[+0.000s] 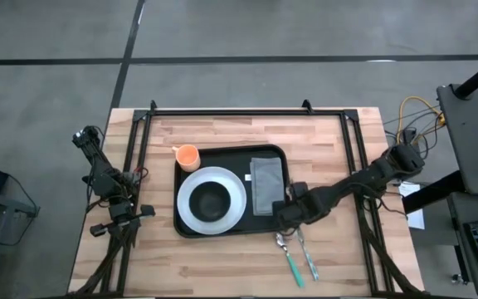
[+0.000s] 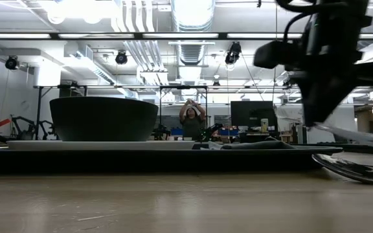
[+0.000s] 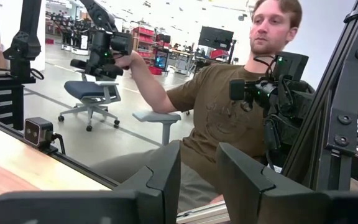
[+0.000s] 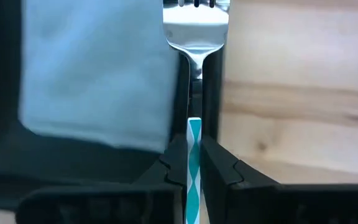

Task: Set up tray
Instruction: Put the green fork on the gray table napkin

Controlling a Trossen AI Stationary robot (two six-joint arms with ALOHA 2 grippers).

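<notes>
The black tray (image 1: 191, 226) lies mid-table. On it are a white plate (image 1: 237, 199) carrying a dark bowl (image 1: 212, 199), an orange cup (image 1: 187, 155) and a grey folded napkin (image 1: 265, 184). My right gripper (image 1: 290, 209) is at the tray's right rim, shut on a fork (image 4: 196, 28) with a teal-and-white handle. The fork's head is over the rim, beside the napkin (image 4: 92, 68). My left gripper (image 3: 197, 180) waits open at the table's left edge (image 1: 119, 212). My right gripper (image 4: 194, 149) pinches the fork's teal-and-white handle (image 4: 194, 127) between its two fingers, near the end toward the neck. The fork lies along the fingers, its head pointing ahead of them over the tray's dark right rim (image 4: 211, 93). Whether the fork rests on the rim, I cannot tell.
A green-handled spoon (image 1: 289, 259) and a pale-handled utensil (image 1: 309, 259) lie on the wood near the tray's near right corner, just beside my right gripper. In the low view the spoon (image 2: 348, 169) shows on the table. A person (image 3: 229, 118) sits beyond the table's near side.
</notes>
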